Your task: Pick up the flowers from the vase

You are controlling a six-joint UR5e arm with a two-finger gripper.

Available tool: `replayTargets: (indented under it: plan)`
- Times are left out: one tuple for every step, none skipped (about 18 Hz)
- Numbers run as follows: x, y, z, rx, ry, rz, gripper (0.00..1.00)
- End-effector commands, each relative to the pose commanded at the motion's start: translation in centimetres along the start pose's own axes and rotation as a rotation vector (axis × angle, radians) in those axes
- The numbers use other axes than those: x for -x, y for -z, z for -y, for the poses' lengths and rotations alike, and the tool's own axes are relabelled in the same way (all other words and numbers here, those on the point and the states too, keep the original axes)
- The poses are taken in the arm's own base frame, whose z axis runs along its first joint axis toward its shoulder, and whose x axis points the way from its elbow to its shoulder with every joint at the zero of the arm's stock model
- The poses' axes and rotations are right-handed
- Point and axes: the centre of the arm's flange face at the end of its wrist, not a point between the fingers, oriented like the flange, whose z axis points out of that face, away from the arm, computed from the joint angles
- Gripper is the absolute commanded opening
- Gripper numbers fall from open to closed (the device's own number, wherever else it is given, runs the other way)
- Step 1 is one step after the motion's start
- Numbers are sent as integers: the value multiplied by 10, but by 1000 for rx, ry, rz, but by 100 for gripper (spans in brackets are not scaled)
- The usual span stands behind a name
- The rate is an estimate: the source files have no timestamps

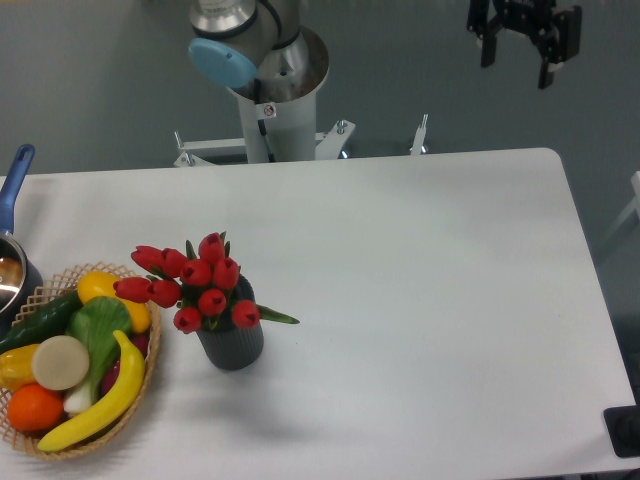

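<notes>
From my feed: claw (520, 48) sits at about 1 o'clock in the frame, high above the far right corner of the counter (420, 280), off past its back edge. Fingers (488, 45) hang down with a clear gap between them, nothing held, so I read it as spread apart. The flowers (195, 282) are at roughly 8 o'clock from frame centre, well apart from the claw: a bunch of red closed buds with green stems, one green leaf poking out toward 3 o'clock. They stand in the vase (232, 345), a dark grey ribbed cup, upright on the counter, buds leaning a bit toward 10 o'clock over its rim. Just beside the vase at its 9 o'clock is a woven basket (150, 385); whether the two touch I cannot tell. The basket holds a banana (105, 400), an orange (35, 407), a cucumber (40, 320), something leafy green (100, 325) and a pale round disc (60, 362). At the far left edge, 9 o'clock, a pot (10, 275) with a blue handle is cut by the frame. Arm base column (270, 110) stands behind the counter at 12 o'clock.
</notes>
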Motion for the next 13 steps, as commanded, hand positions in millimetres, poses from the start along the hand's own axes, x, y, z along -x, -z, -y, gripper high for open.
replayTargets:
  plan:
    - [0,0,-1,2,1,0,100]
    - [-1,0,-1,2,1,1,100]
    - [-1,-1,0,0,1,-3,100]
    - [-2,-2,0,-4,2,-5,100]
    - [-2,-2,1,-4,0,-5,100]
    - [-5,-3,2,-6,2,-6,100]
    - [-6,-4,4,-13,10,-5,100]
    - [-7,-5,4,-15,35,-6,100]
    - [-7,-5,5,-18,60,-5,100]
    - [-7,-6,6,-22,82,-6,100]
    - [-6,-6,9,-28,92,-6,100]
    - [-7,-10,14,-42,97,-10,100]
    - [-9,-14,17,-54,112,-15,100]
